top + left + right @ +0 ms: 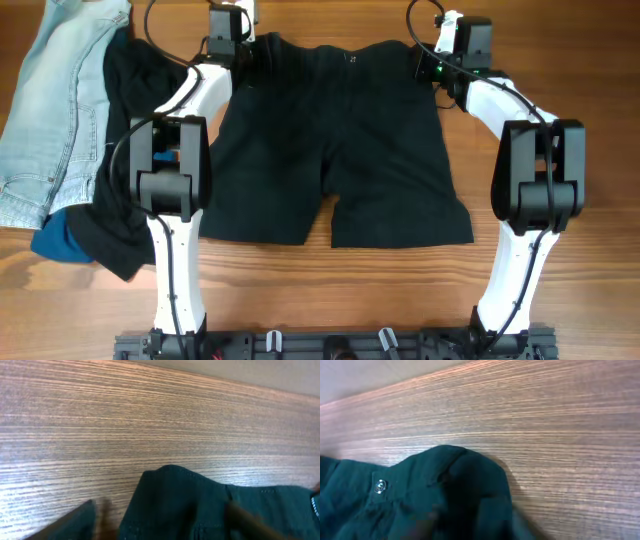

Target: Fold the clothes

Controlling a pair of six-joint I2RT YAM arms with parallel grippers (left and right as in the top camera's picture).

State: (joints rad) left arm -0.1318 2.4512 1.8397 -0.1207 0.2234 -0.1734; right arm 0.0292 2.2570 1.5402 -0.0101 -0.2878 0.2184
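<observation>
Dark green shorts (pixel 340 140) lie flat on the wooden table, waistband at the far side, legs toward me. My left gripper (pixel 250 55) is at the waistband's left corner. In the left wrist view its fingers (pixel 160 525) stand wide apart with the raised corner of the shorts (pixel 175 495) between them. My right gripper (pixel 425 62) is at the waistband's right corner. In the right wrist view its fingers (pixel 465 525) are close together on a bunched hump of the shorts (pixel 420 475), near a metal snap (pixel 380 486).
A pile of clothes lies at the left: light blue jeans (pixel 50 110), a black garment (pixel 130 90) and a blue garment (pixel 60 240). The black garment reaches under the left arm. The table's far edge runs just behind both grippers.
</observation>
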